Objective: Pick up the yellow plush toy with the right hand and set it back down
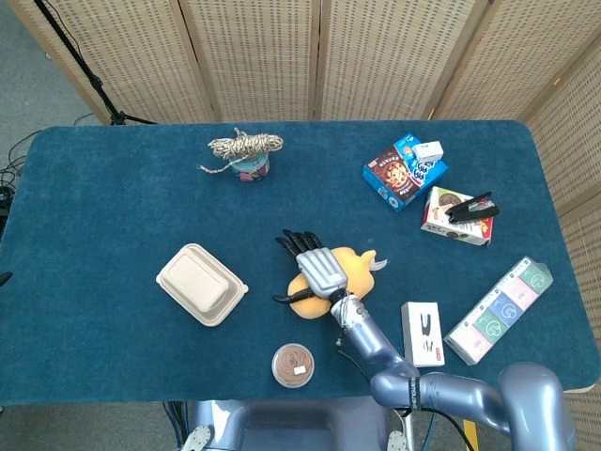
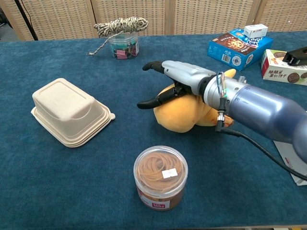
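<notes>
Blue table (image 1: 113, 216): rounded yellow plush toy (image 2: 182, 112), right hand (image 2: 180, 79) seemingly touching.

Right hand (image 2: 180, 79): smooth silver shell, matt black fingers (image 2: 151, 101). Beneath it, yellow plush toy (image 2: 184, 112), soft fuzzy cloth. Left of hand: matt pulp-fibre clamshell box (image 2: 67, 112). Table (image 2: 57, 191): napped blue cloth.

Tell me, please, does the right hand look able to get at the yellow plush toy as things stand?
Probably yes. The right hand is over the yellow plush toy with its fingers spread, and nothing lies between them. The takeout box and the jar of rubber bands stand apart from it.
</notes>
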{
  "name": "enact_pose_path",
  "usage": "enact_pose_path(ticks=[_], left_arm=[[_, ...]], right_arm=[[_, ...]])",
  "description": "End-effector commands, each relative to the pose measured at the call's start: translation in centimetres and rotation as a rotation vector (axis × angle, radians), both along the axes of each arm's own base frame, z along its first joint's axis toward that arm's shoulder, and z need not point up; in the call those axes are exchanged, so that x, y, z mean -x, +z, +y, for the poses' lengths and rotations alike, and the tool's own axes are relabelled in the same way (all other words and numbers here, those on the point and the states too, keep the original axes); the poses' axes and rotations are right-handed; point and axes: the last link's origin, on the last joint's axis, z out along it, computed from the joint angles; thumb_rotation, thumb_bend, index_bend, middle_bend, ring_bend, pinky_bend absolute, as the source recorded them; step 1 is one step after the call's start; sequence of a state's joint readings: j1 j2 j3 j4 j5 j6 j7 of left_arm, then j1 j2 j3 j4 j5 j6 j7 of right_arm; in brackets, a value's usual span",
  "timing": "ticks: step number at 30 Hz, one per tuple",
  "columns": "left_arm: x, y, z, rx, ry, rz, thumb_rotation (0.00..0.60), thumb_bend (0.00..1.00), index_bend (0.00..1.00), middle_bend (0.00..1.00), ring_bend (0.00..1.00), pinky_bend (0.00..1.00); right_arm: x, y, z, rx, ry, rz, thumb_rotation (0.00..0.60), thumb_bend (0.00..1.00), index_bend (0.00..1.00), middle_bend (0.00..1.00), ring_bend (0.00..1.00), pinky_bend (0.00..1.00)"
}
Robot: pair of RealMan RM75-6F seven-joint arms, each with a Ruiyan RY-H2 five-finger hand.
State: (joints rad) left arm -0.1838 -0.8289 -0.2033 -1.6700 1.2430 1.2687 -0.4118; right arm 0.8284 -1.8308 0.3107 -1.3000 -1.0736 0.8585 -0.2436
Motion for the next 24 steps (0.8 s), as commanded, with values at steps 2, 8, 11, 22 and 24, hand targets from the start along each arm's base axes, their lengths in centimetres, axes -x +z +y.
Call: enact_pose_path(ticks=[2,8,11,22,24], left_arm=[[-0.1,-0.1,0.0,0.003,-0.001,0.004,0.6,0.0,0.0,0.0,0.0,0.0],[-0.1,-0.2,0.0,0.004,0.003,0.006,0.6,0.0,0.0,0.0,0.0,0.0],[-0.1,-0.2,0.1,0.003,0.004,0.005,0.6,0.0,0.0,0.0,0.0,0.0],[-0.2,-0.3,0.2,0.009,0.002,0.005,0.6,0.0,0.0,0.0,0.0,0.0],[-0.2,-0.3,0.2,0.01,0.001,0.006,0.6,0.0,0.0,0.0,0.0,0.0]], right_arm=[[0.7,1.1,-0.6,-0.038,-0.065,-0.046,0.286,0.0,0.0,0.0,0.0,0.0],[0.9,2.1,-1.1,-0.038,-0.078,-0.064,0.285,0.0,0.0,0.0,0.0,0.0],[0.8,2.8,-1.3,-0.027,-0.078,-0.077,0.282,0.0,0.0,0.0,0.0,0.0],[-1.8,4.3,1.3,-0.045,0.015,-0.142,0.274,0.0,0.0,0.0,0.0,0.0],[-2.5,4.5,2.0,-0.044,0.047,-0.148,0.273,0.0,0.0,0.0,0.0,0.0]])
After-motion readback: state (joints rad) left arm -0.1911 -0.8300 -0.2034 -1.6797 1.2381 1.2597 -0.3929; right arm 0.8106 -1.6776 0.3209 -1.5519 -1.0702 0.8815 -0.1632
